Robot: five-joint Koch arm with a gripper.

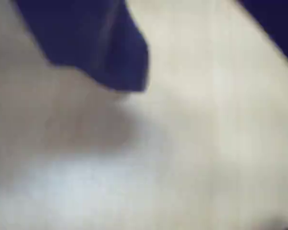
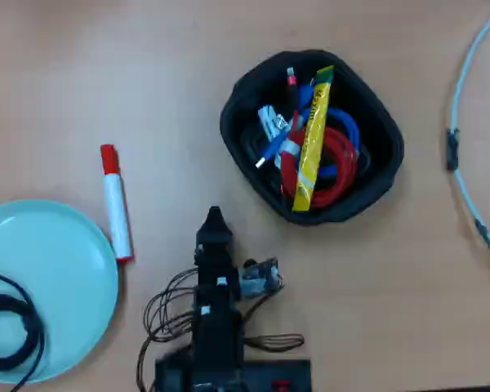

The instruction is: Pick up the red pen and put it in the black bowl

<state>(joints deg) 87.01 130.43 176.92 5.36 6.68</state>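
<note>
In the overhead view the red pen [image 2: 114, 204], a white barrel with a red cap, lies flat on the wooden table beside the plate, cap pointing away from the arm. The black bowl [image 2: 231, 122] stands at upper centre-right, holding coiled red and blue cables and a yellow packet. My gripper [image 2: 215, 217] sits low at the bottom centre, pointing up the picture, right of the pen and below-left of the bowl, holding nothing. Only one narrow tip shows there. The wrist view is blurred: a dark blue finger [image 1: 101, 43] over pale table.
A light blue plate [image 2: 57, 269] with a black cable coil [image 2: 12, 331] lies at the lower left, touching the pen's end. A thin white hoop [image 2: 465, 122] curves along the right edge. Loose wires [image 2: 167, 314] trail by the arm's base.
</note>
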